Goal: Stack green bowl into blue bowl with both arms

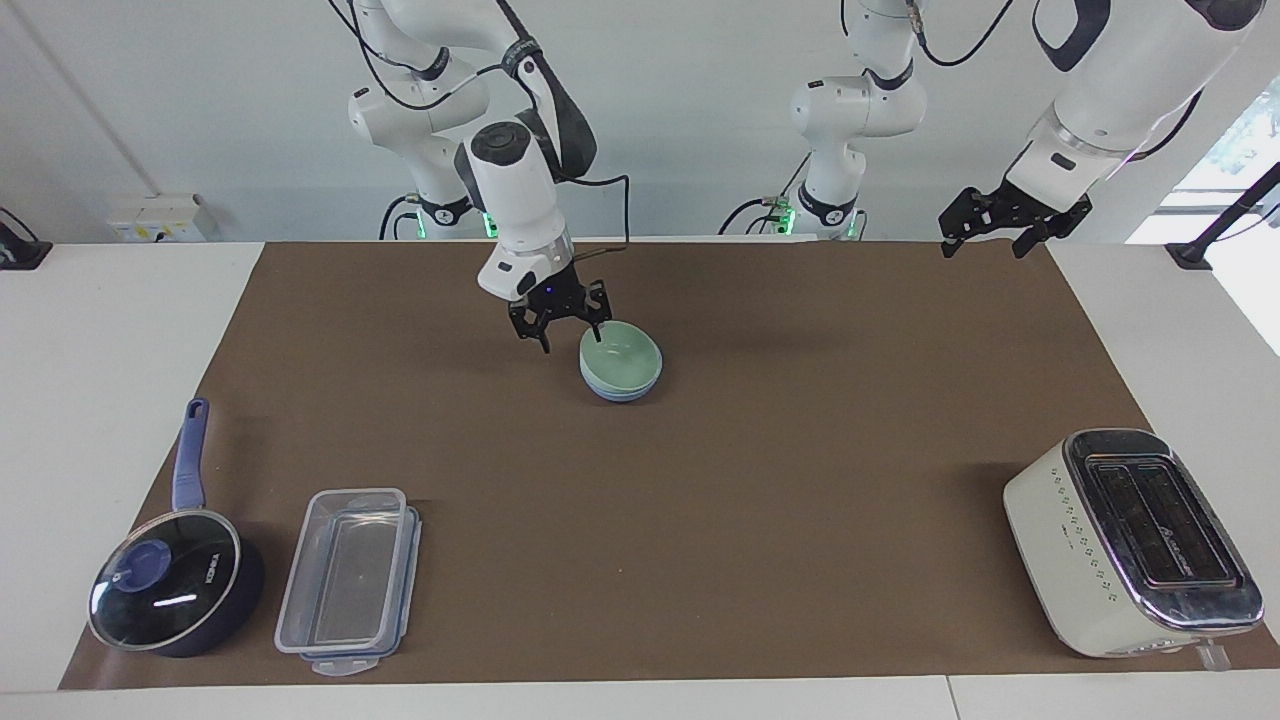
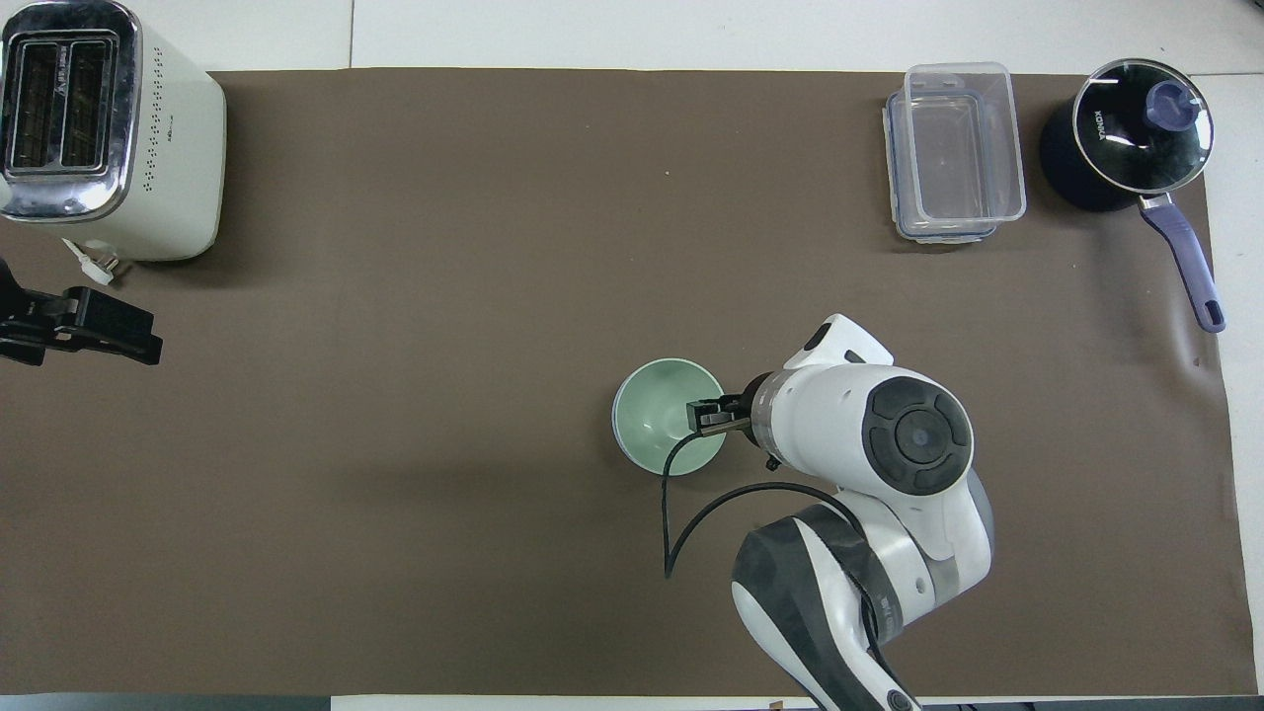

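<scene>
The green bowl point(image 1: 620, 352) sits nested in the blue bowl point(image 1: 621, 391), upright on the brown mat, midway along the table and near the robots. Only the blue bowl's lower wall shows under it. In the overhead view the green bowl point(image 2: 658, 415) covers the blue one. My right gripper point(image 1: 571, 338) is open and empty. It hangs just above the bowls' rim on the side toward the right arm's end, one fingertip point(image 1: 597, 336) at the rim. My left gripper point(image 1: 985, 243) is open and empty, raised over the middle of the mat's edge at the left arm's end, and waits.
A white toaster point(image 1: 1130, 540) stands far from the robots at the left arm's end. A clear lidded container point(image 1: 350, 580) and a dark-blue saucepan with glass lid point(image 1: 175, 590) stand far from the robots at the right arm's end.
</scene>
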Available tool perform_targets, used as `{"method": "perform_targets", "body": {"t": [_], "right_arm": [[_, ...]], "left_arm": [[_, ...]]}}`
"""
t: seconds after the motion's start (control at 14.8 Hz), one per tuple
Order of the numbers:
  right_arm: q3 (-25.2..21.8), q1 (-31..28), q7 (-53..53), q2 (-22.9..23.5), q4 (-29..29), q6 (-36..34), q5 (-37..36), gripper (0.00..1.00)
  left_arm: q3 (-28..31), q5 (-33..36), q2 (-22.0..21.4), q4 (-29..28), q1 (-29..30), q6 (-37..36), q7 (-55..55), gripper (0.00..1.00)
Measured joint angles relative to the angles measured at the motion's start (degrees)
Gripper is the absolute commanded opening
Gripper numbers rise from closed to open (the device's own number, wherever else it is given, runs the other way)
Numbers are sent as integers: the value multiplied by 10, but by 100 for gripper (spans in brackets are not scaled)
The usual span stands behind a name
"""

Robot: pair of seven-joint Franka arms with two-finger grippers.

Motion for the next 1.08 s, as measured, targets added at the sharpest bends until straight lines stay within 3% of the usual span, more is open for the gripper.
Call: {"method": "perform_targets", "body": {"t": [0.34, 0.54, 0.81, 1.08], "right_arm": [[-6, -139, -86, -73, 5, -111, -1, 100], [-8, -207, -120, -84, 6, -125, -11, 100], [-9, -233, -120, -81, 39, -151, -93, 100], [-9, -257, -120, -53, 138, -239, -104, 100]], "left_arm": [[0, 0, 0, -2, 0, 14, 0, 100], [0, 0, 0, -2, 0, 17, 0, 100], [0, 0, 0, -2, 1, 18, 0, 100], [1, 1, -1, -2, 2, 18, 0, 100]]}}
